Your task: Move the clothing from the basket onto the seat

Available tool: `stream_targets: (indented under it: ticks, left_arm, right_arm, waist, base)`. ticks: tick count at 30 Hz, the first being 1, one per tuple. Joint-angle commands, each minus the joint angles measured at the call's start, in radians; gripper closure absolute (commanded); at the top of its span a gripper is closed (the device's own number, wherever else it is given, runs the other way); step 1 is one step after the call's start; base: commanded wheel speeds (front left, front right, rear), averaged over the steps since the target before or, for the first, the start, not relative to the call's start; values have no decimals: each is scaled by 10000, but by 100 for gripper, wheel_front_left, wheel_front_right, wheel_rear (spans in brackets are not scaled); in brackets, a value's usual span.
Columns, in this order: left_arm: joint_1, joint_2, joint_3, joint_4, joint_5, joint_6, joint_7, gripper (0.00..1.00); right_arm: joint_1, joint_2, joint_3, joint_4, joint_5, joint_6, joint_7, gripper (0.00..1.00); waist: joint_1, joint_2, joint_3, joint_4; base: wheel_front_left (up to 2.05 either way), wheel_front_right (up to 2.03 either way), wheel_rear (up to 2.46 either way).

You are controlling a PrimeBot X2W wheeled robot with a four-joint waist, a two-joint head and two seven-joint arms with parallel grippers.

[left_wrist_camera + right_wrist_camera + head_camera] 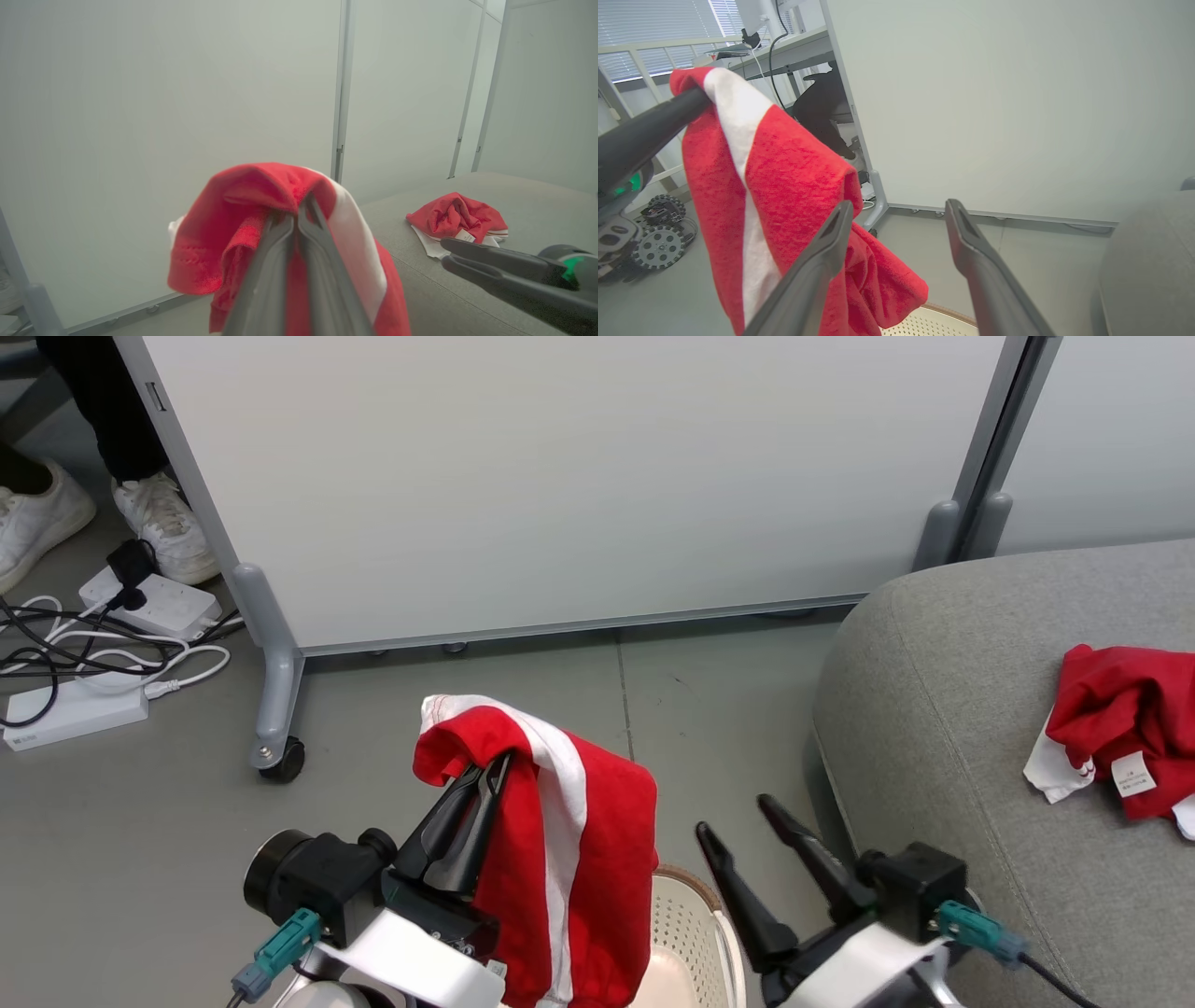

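My left gripper [490,770] is shut on a red garment with a white stripe [560,859], which hangs from the fingertips above the cream perforated basket [695,933]. In the left wrist view the closed gripper [299,212] pinches the top fold of that garment [261,219]. My right gripper [733,817] stands open and holds nothing, just right of the hanging cloth and left of the grey seat [943,728]. The right wrist view shows its spread gripper [899,210] beside the draped garment [784,186]. A second red garment [1120,728] lies crumpled on the seat.
A white partition panel [560,476] on a castor foot [280,761] stands behind. Power strips and cables [93,653] lie on the floor at the left, near a person's white shoes [163,527]. Grey floor [728,709] separates the basket from the panel.
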State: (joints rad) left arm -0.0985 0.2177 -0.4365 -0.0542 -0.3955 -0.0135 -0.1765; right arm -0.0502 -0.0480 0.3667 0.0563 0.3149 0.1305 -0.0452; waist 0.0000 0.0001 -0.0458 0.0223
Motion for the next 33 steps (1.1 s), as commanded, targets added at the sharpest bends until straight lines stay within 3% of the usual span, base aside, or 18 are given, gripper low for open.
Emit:
stream_targets:
  ticks: [1,10,18,19,20,29,30,31,32,33]
  left_arm:
    - [-167,54,-5,-53,6,-26,-29,100]
    - [-266,-3,-282,-70,41,-146,11,100]
    - [-282,-9,-520,-167,76,-203,39,100]
    - [-280,-14,-541,-175,62,-215,44,100]
    - [-280,-15,-562,-179,47,-219,49,100]
    - [-280,55,-715,-194,-61,-300,63,100]
    - [-276,82,-711,-199,-64,-283,80,66]
    - [-270,101,-714,-195,-68,-277,105,19]
    - [-278,113,-735,-211,-53,-280,111,0]
    - [-278,113,-735,-211,-53,-280,111,0]
  right_arm:
    - [-216,-49,312,127,237,7,-111,0]
    - [-1861,-55,3104,1431,1460,7,-583,0]
    - [-3236,-49,4137,2955,1455,7,-1035,0]
    - [-3385,-52,4256,3116,1479,7,-1011,58]
    - [-3492,-51,4348,3247,1537,7,-1045,100]
    - [-3968,-49,4623,3711,2392,7,-1607,100]
    - [-3988,-51,4581,3733,2526,7,-1666,100]
    - [-3999,-54,4535,3738,2680,7,-1745,100]
    - [-4071,-55,4452,3765,2742,7,-1804,100]
    - [-4071,-55,4452,3765,2742,7,-1804,100]
  waist:
    - [0,-1,7,39]
    - [0,-1,52,319]
    - [0,-1,89,508]
    - [0,-1,89,523]
    - [0,-1,89,540]
    - [0,-1,103,547]
    - [0,-1,113,513]
    - [0,-1,122,468]
    - [0,-1,132,425]
    - [0,-1,132,425]
  base:
    - [0,0,0]
    - [0,0,0]
    - [0,0,0]
    - [0,0,0]
    - [0,0,0]
    - [0,0,0]
    - [0,0,0]
    - [0,0,0]
    - [0,0,0]
    - [0,0,0]
